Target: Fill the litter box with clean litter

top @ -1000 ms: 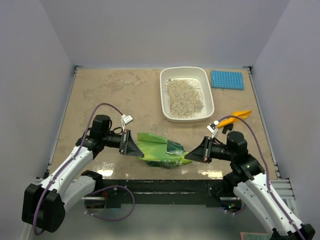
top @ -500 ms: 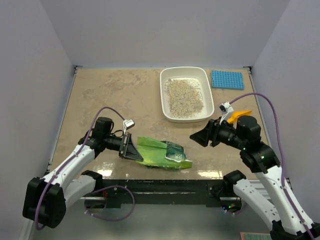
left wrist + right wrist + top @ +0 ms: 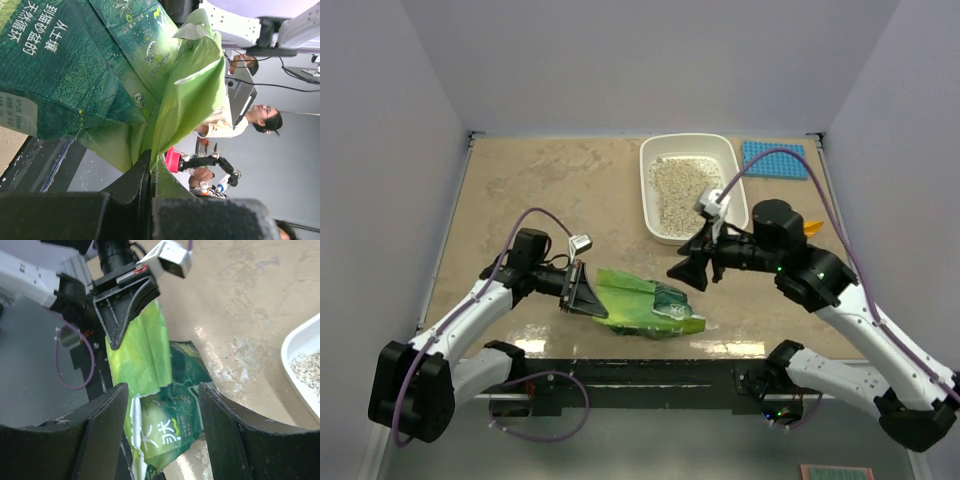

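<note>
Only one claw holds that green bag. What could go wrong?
The left gripper pinches only one edge of the green bag; the thin film could slip or tear if pulled. The bag lies near the table's front edge, so any contents might spill off, missing the litter box.

Plain pale walls (image 3: 650, 60) stand at 9, 12 and 3 o'clock around a tan marbled table (image 3: 550, 190); glare (image 3: 535, 345) shines near its black edge (image 3: 650, 368) at 6 o'clock.

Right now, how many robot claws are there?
2. The left gripper pinches the green bag at its left end; the right gripper hangs open over its right part. None seem hidden.
</note>
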You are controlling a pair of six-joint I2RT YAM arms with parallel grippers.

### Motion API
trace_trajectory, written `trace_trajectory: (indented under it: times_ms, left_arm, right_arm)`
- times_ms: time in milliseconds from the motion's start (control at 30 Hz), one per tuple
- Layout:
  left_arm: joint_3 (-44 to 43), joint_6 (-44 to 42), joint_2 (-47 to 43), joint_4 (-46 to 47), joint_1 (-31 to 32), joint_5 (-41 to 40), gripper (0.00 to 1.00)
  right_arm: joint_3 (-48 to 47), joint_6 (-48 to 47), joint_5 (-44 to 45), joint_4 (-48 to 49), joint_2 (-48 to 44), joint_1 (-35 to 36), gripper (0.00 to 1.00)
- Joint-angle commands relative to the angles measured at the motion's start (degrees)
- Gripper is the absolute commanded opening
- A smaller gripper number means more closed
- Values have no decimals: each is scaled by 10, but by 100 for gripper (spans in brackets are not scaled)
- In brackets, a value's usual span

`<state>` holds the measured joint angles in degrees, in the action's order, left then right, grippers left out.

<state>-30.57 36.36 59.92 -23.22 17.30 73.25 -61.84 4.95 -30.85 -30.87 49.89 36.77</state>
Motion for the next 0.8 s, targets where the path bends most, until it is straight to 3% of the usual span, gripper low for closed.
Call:
trace_trajectory:
  times_ms: [0, 67, 200, 267, 367, 567, 767]
  left_arm:
    - [-23, -26, 13, -10, -2, -51, 0]
    - [-26, -30, 19, -14, -2, -54, 0]
    - [-40, -39, 27, -19, -2, -59, 0]
    - [-44, -45, 33, -25, -2, -64, 0]
    - [-48, -50, 35, -30, -2, -69, 0]
    - [-29, -46, 27, -29, -2, -75, 0]
    - [-31, -47, 33, -30, -2, -75, 0]
  right_arm:
    - [-68, -46, 210, 3, 52, 147, 63]
    - [-86, -46, 272, -4, 84, 222, 63]
    - [-112, -65, 507, -39, 140, 379, 64]
    - [-113, -57, 577, -79, 164, 465, 64]
    - [-101, -29, 666, -103, 182, 540, 64]
    - [-69, -6, 770, -113, 170, 592, 62]
    - [-51, -17, 766, -110, 215, 600, 62]
